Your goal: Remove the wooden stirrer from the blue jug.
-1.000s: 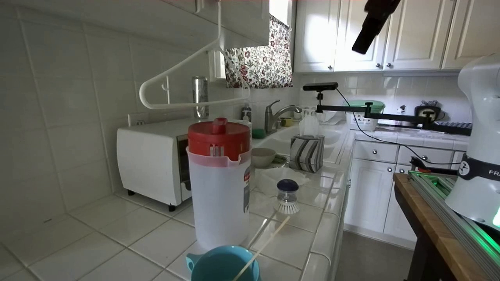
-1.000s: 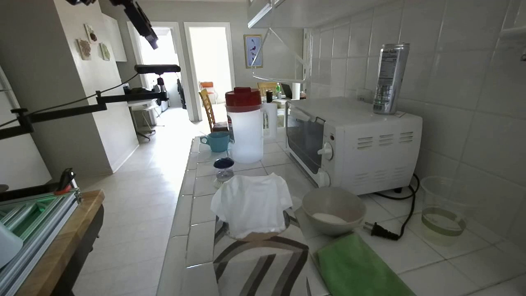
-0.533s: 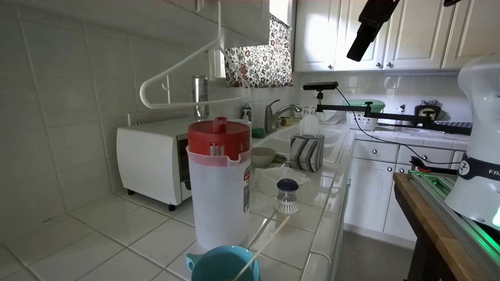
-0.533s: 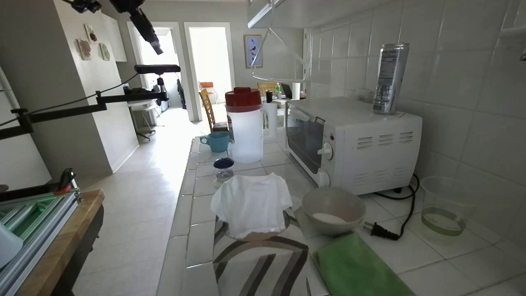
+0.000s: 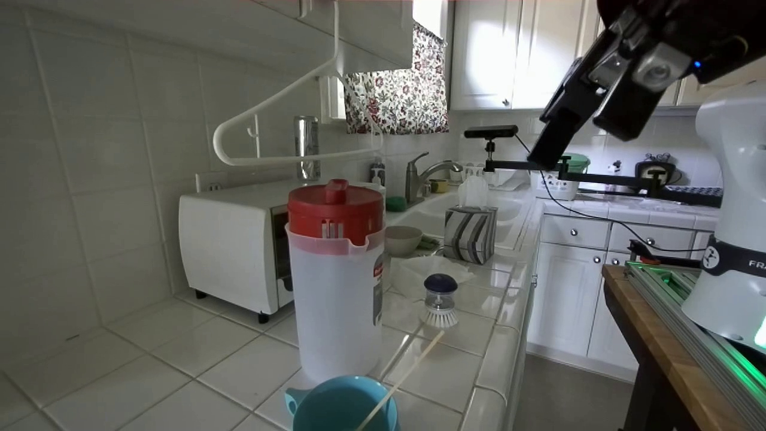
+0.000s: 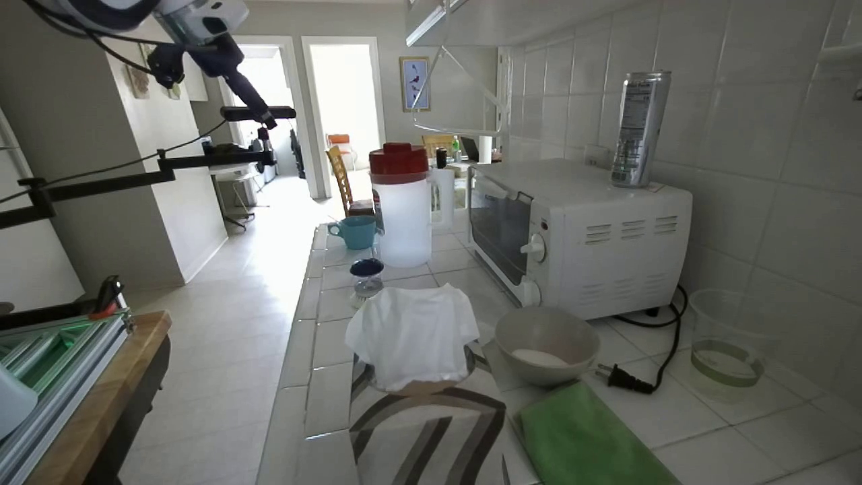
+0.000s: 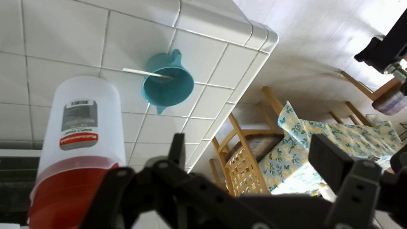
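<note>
White toaster oven [image 6: 579, 236] sitting near red-lidded pitcher [image 5: 338, 299], gripper [image 7: 252, 152] hanging midair well apart from pitcher, fingers [image 7: 329, 159] standing wide apart, blue jug [image 7: 168, 93] sitting just beside pitcher, wooden stirrer [image 7: 136, 71] leaning inside jug, poking out past its rim

There is one blue jug [image 7: 168, 90], one wooden stirrer [image 7: 144, 72], one red-lidded pitcher [image 5: 336, 293], one toaster oven [image 6: 619, 256], one brush [image 5: 441, 293], one can [image 6: 641, 128], one hanger [image 5: 275, 161], one tissue box [image 5: 471, 235], two gripper fingers [image 7: 329, 157].
</note>
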